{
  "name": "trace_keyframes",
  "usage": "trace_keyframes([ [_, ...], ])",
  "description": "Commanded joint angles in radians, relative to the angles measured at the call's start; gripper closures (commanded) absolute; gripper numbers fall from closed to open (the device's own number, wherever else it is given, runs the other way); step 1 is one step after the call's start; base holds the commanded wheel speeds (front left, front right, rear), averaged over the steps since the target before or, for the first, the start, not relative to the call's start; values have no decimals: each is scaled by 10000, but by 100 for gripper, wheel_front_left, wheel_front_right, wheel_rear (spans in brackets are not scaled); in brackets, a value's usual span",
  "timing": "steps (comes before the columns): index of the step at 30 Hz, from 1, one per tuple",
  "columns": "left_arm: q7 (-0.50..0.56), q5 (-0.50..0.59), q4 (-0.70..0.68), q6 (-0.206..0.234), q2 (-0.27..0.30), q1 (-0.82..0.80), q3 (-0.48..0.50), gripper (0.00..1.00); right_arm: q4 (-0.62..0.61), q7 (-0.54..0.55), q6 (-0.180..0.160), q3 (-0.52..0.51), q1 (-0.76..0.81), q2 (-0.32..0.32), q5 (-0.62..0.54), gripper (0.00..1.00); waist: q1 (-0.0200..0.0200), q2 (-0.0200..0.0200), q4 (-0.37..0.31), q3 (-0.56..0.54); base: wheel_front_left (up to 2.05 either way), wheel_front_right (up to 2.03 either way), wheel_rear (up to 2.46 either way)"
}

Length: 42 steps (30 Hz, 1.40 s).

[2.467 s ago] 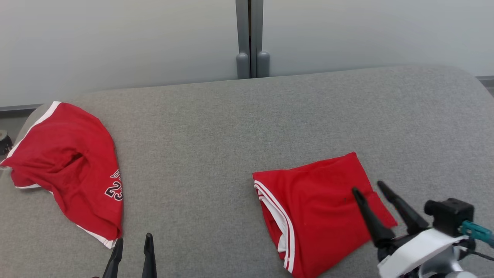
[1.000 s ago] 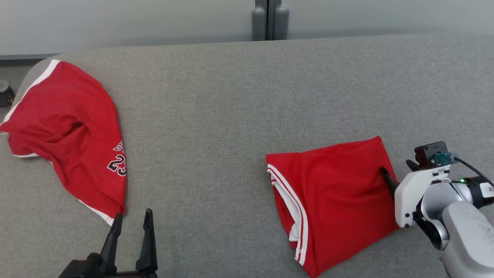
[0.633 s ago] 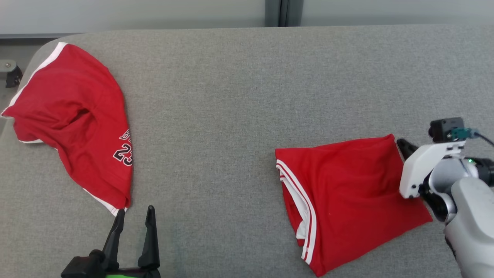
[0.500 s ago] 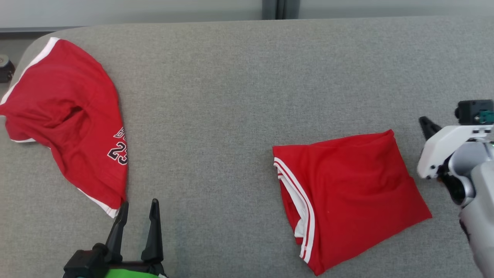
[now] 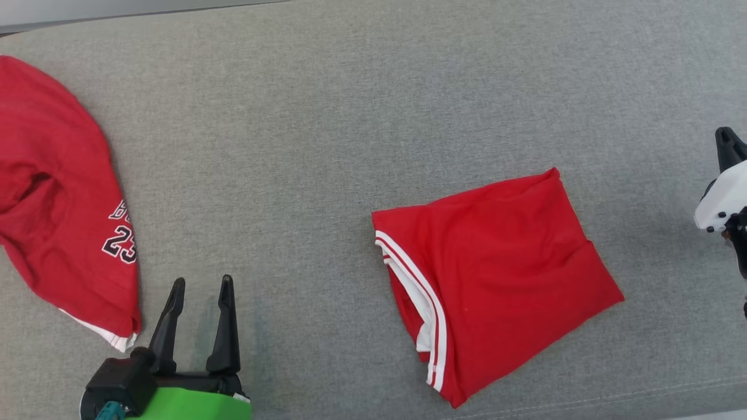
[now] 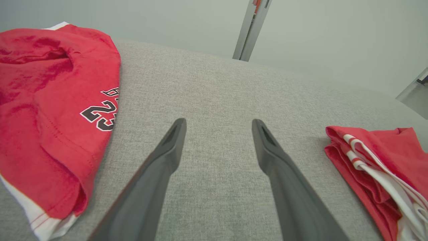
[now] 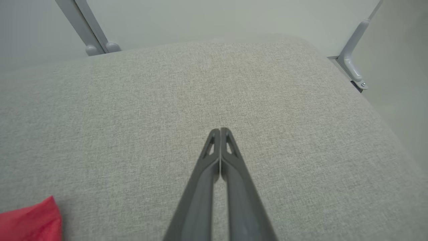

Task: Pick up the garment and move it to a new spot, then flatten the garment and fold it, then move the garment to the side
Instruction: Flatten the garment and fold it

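The broad grey woven-fabric surface [image 5: 327,128] is the largest thing. Ahead of the right gripper [image 7: 220,130] it runs bare to its far edge, which curves into a rounded corner ahead and to that gripper's right. Past that edge are a pale wall [image 7: 214,16] and two grey metal posts [image 7: 83,30]. Between the two grippers lies a wide stretch of open fabric. Ahead of the left gripper [image 5: 202,280] the cloth is bare up to the far edge. A stitched seam [image 5: 642,394] marks the near edge, below and to the left of the right gripper in the head view.

The crumpled red jersey with white trim and a black "23" [image 5: 58,221] is heaped to the left of the left gripper. Its lower hem corner comes near that gripper's left finger without touching it.

The folded red garment with white side stripes [image 5: 496,274] lies flat on the surface to the right of the left gripper and to the left of the right gripper, apart from both. It is a tilted, roughly square packet. Its striped, layered edge faces the left gripper, with white lining showing between the layers. A shallow crease crosses its top near the corner closest to the right gripper.

The left gripper's fingers are spread wide over bare fabric with nothing between them. The right gripper's fingers are pressed together, empty, over bare fabric.
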Motion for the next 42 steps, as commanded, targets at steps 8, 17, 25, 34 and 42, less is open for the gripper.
trace_keyframes([
  [8,-28,36,72,-33,60,197,139,0,-1026,-1277,-12,306,699,280,-273,0,-1,-1,40,-548,0,0,0],
  [17,-28,55,174,-33,-23,851,398,0,-2435,-3531,-12,734,2470,700,-736,0,-1,-1,761,-1896,0,0,0],
  [25,-28,-5,116,-33,-37,1652,704,0,-3399,-4316,-15,1466,4780,1354,-916,0,-1,-1,1152,-2899,0,0,0],
  [34,-28,-97,36,-33,-38,1943,963,0,-3769,-4367,-13,1830,6292,1974,-1201,0,-1,-1,1228,-3030,0,0,0],
  [42,-28,-180,14,-29,-39,1872,981,0,-3602,-4371,-13,1784,6132,2202,-1177,0,-1,-1,1061,-2878,0,0,0],
])
